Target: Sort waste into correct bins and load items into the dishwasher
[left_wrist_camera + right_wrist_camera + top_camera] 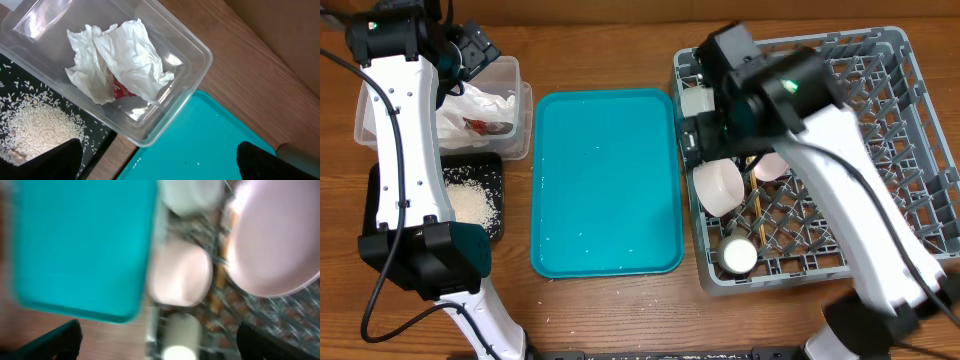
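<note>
The crumpled white napkin (pixel 470 105) with a red scrap (pixel 120 91) lies in the clear tub (pixel 523 112). Loose rice (pixel 470 205) lies piled in the black tray (pixel 380 195). My left gripper (pixel 470 50) hangs above the tub's far right end, and in the left wrist view it (pixel 160 165) is open and empty. The grey rack (pixel 900 100) holds a white bowl (pixel 718 185), a pink plate (pixel 772 165), a white cup (pixel 738 255) and chopsticks (pixel 760 215). My right gripper (pixel 698 125) is over the rack's left edge. In the blurred right wrist view it (pixel 160 342) is open and empty.
The teal tray (pixel 605 180) lies between the bins and the rack, with a few stray rice grains on it (pixel 197 162). A few grains lie on the wooden table (pixel 620 315) in front of the tray. My right arm covers part of the rack.
</note>
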